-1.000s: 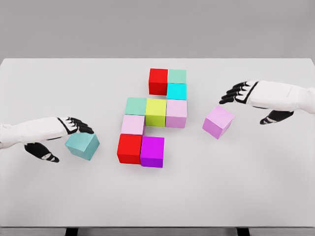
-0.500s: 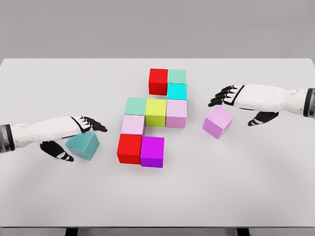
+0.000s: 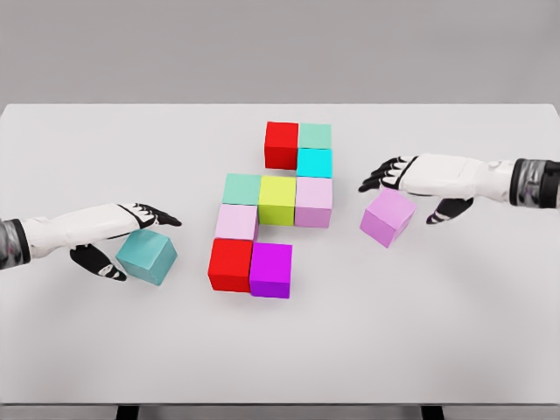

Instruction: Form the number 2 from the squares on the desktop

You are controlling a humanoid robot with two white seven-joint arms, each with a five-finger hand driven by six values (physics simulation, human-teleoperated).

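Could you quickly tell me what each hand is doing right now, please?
Left hand: open, fingers over the teal cube, not gripping.
Right hand: open, above the lilac cube, holding nothing.

Mid-worktop [image 3: 79,140], a cube cluster [image 3: 276,199]: at the back a side-by-side pair [image 3: 282,144], with a single cube [image 3: 314,163] in front of its right member. Before that, a row of three [image 3: 242,188]. In front of the row's left end, a lone cube [image 3: 236,221]. Nearest the front edge, another side-by-side pair [image 3: 231,264].

Well left of the cluster, level with the front pair, a left loose cube [image 3: 147,256], turned askew. Just behind and over it, the left hand [image 3: 131,229].

Right of the row of three and apart from it, a right loose cube [image 3: 388,217], also askew. Just behind it, the right hand [image 3: 411,179].
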